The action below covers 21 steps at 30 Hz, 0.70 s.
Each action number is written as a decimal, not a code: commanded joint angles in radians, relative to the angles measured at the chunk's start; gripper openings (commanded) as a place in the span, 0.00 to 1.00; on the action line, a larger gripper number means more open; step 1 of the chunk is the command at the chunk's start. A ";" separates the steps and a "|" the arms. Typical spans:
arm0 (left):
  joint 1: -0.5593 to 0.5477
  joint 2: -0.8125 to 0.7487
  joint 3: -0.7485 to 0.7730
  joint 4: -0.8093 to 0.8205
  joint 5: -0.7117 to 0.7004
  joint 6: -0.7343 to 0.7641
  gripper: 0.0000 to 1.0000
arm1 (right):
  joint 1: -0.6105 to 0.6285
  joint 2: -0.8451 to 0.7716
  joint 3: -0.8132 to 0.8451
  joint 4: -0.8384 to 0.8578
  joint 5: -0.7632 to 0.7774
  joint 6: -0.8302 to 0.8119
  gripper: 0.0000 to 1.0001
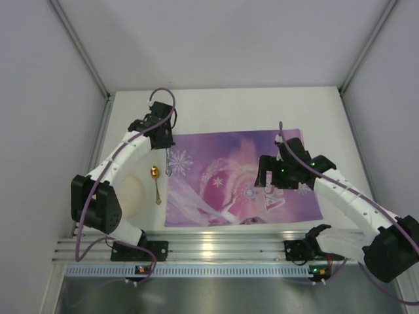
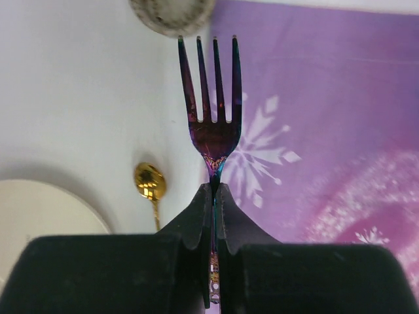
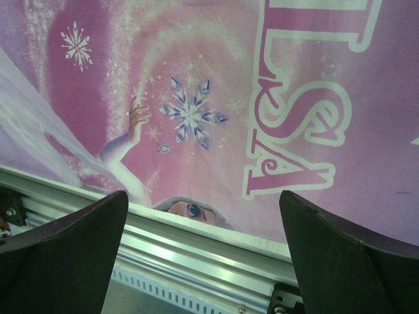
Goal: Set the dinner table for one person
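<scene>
The white dinner table [image 1: 229,108] carries a purple snowflake-printed placemat [image 1: 222,163] at its middle. My left gripper [image 1: 167,149] is shut on the handle of an iridescent fork [image 2: 211,91], whose tines hang over the placemat's left edge [image 2: 327,131]. The gripper's jaws press on both sides of the fork handle in the left wrist view [image 2: 215,191]. A gold spoon [image 1: 156,183] lies on the table left of the placemat and also shows in the left wrist view [image 2: 150,182]. My right gripper [image 1: 270,186] is open and empty above the placemat's near right part [image 3: 294,78].
A white plate [image 1: 134,196] lies at the near left, partly under the left arm, beside the spoon. A round whitish rim [image 2: 171,13] shows beyond the fork tines. An aluminium rail [image 1: 216,239] runs along the table's near edge. Grey walls enclose the table.
</scene>
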 commanded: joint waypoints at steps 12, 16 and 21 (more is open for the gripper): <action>-0.292 0.060 -0.180 0.121 0.056 -0.282 0.00 | -0.012 -0.168 -0.046 -0.031 0.005 0.003 1.00; -0.306 0.074 -0.248 0.158 0.028 -0.318 0.00 | -0.014 -0.181 -0.044 -0.055 0.015 -0.008 1.00; -0.306 0.083 -0.321 0.228 0.041 -0.344 0.00 | -0.014 -0.191 -0.037 -0.092 0.027 -0.016 1.00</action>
